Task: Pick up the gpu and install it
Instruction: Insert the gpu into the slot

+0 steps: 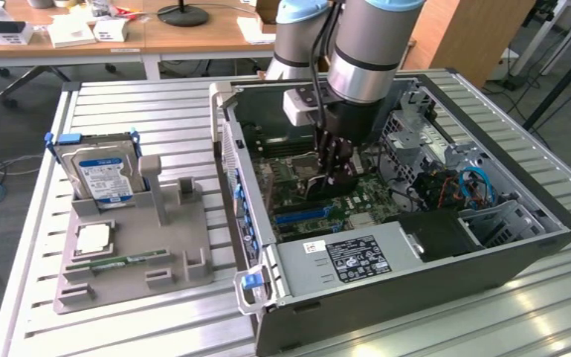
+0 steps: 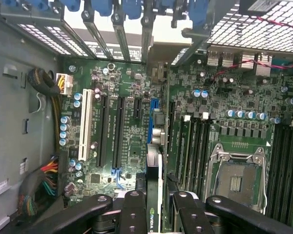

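Dark-faced and green-edged, the thin flat gpu card [image 2: 154, 175] is pinched edge-on in the black-fingered claw [image 2: 157, 212] inside the open grey computer case [image 1: 415, 305], held close over the green motherboard [image 2: 127, 136], its long axis set in line with the blue expansion slot [image 2: 153, 114] lying straight ahead of the claw

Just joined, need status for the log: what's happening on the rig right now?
The arm's gripper is down inside the open PC case, shut on the gpu, which it holds edge-on over the motherboard near the expansion slots. Whether the card has reached a slot can't be told. The hard drive and memory stick sit in the grey holder beside the case.
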Available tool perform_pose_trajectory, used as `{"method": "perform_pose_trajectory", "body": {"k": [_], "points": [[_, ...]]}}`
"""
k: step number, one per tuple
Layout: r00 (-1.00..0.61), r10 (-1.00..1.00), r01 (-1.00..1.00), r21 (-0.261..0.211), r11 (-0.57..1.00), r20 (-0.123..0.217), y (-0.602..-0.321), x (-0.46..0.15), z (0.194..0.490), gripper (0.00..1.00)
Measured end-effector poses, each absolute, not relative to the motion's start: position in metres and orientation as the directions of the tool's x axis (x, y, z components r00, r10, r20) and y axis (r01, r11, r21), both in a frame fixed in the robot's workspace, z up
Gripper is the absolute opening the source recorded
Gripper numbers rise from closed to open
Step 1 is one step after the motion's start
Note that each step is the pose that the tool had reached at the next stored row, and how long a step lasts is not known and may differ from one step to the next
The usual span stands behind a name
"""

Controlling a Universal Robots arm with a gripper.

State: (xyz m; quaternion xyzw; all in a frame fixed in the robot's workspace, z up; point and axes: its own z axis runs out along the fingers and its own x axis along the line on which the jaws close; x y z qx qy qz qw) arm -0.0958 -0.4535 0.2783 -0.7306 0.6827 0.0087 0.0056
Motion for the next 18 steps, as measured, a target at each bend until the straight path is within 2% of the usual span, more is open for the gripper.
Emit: {"method": "perform_pose_trajectory", "body": {"k": [18], "points": [[0.068,-0.997,-0.998,0.004,-0.068,-0.020,-0.4554,-0.0999,0.2778,0.26]]}}
